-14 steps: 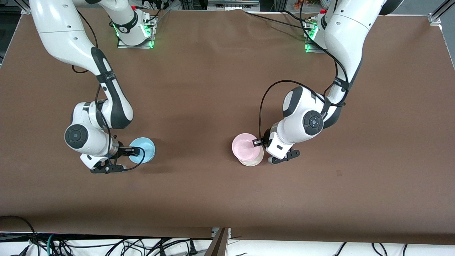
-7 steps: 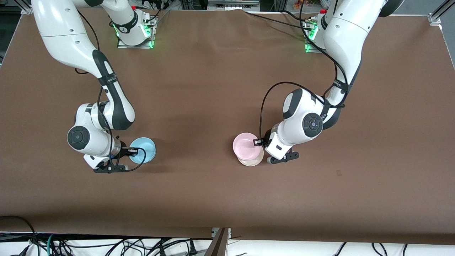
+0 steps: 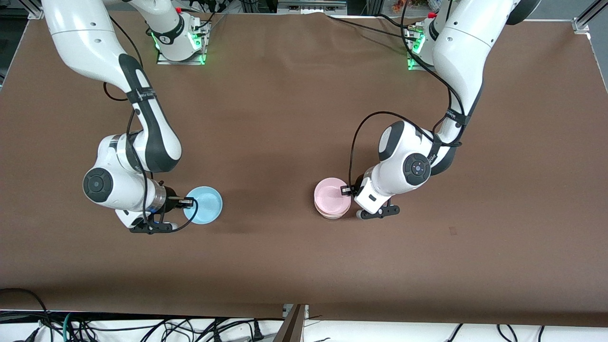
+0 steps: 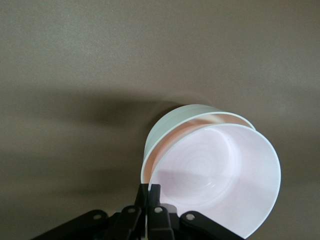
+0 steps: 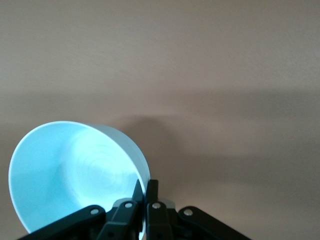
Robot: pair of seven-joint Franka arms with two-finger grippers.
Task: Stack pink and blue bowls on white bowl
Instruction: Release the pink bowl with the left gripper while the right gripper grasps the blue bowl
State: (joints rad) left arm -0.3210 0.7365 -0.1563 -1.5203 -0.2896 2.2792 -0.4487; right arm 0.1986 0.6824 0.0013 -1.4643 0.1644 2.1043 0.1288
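Note:
The pink bowl (image 3: 332,195) sits nested in the white bowl (image 3: 332,214) near the table's middle; only the white bowl's lower edge shows under it. My left gripper (image 3: 346,191) is shut on the pink bowl's rim. In the left wrist view the pink bowl (image 4: 220,175) lies in the white bowl (image 4: 172,122), my left gripper (image 4: 149,190) pinching its rim. My right gripper (image 3: 189,203) is shut on the rim of the blue bowl (image 3: 204,204) and holds it above the table toward the right arm's end. The right wrist view shows the blue bowl (image 5: 70,170) in my right gripper (image 5: 145,187).
The brown table (image 3: 285,118) is bare around both bowls. Cables (image 3: 142,327) lie below the table's front edge.
My left gripper lowered the pink bowl into the white bowl. My right gripper lifted the blue bowl and moved it toward the stacked bowls.

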